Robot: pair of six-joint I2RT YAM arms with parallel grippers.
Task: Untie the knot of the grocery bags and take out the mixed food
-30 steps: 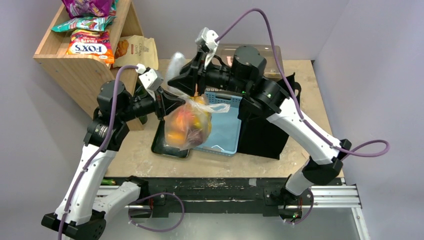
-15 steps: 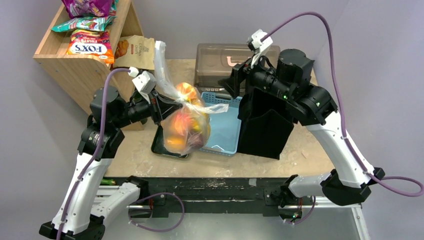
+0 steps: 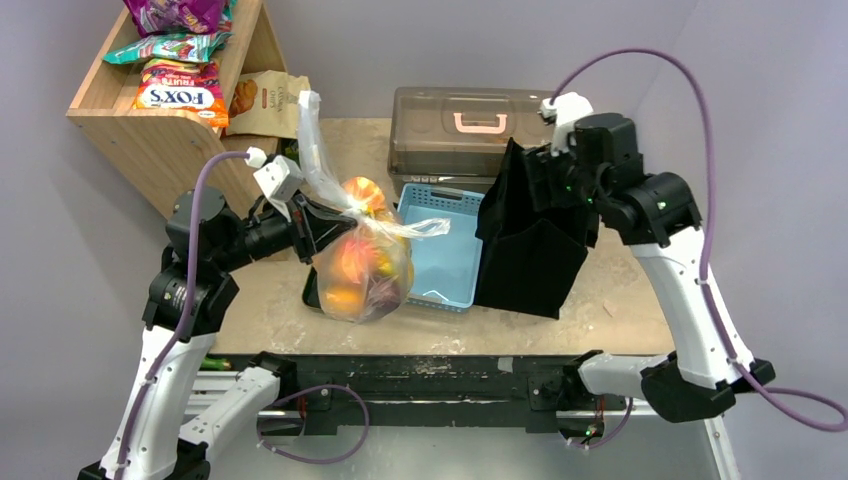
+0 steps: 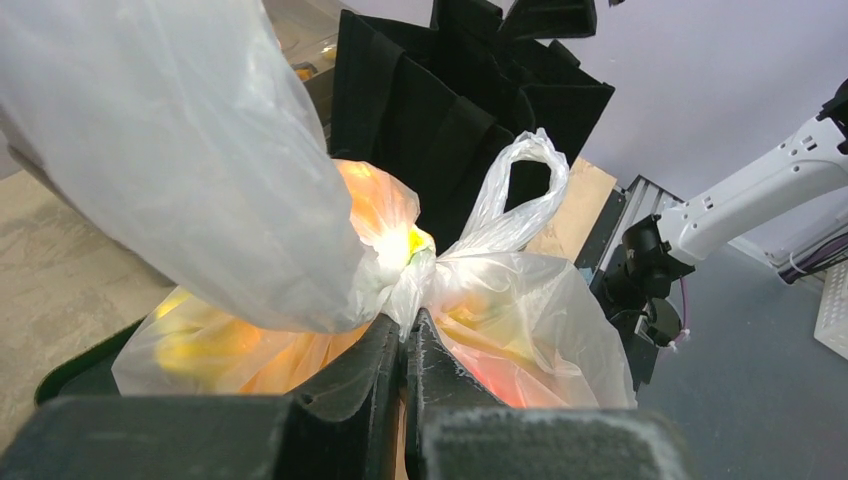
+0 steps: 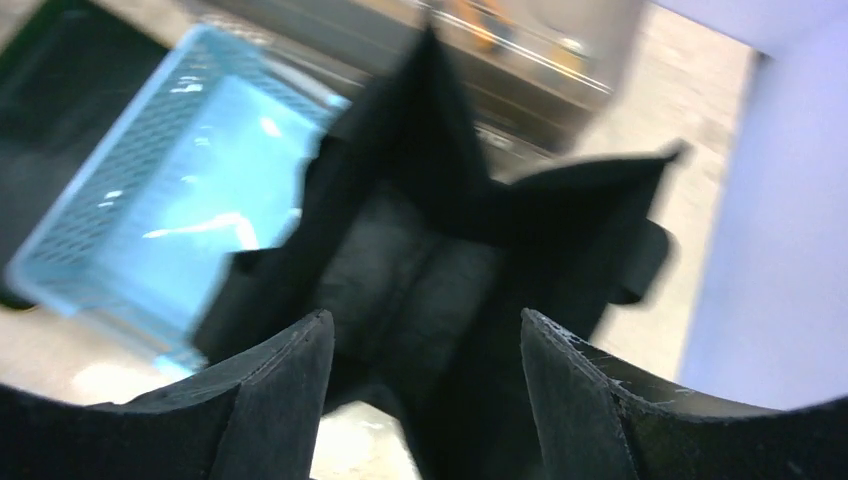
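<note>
The clear grocery bag (image 3: 365, 270) hangs over the black tray (image 3: 311, 291), with orange, yellow and red mixed food (image 3: 352, 262) showing through it. Its whitish knot (image 3: 356, 215) is pinched in my shut left gripper (image 3: 338, 222). One loose handle (image 3: 312, 135) stands upward and another (image 3: 425, 228) points right over the basket. In the left wrist view the fingertips (image 4: 405, 325) close on the knot (image 4: 405, 285), with the bag (image 4: 520, 320) below. My right gripper (image 3: 535, 175) is open and empty above the black fabric bag (image 3: 530, 250); its wide-apart fingers (image 5: 425, 325) frame that bag (image 5: 420, 250).
A light-blue basket (image 3: 440, 255) sits between the grocery bag and the black bag, and also shows in the right wrist view (image 5: 150, 210). A smoky lidded box (image 3: 450, 125) stands behind. A wooden shelf (image 3: 160, 140) with snack packets is at the back left.
My right gripper has let go of the bag's handle and swung away right, over the black fabric bag. The left gripper has drawn the bag slightly left and down, still holding the knot.
</note>
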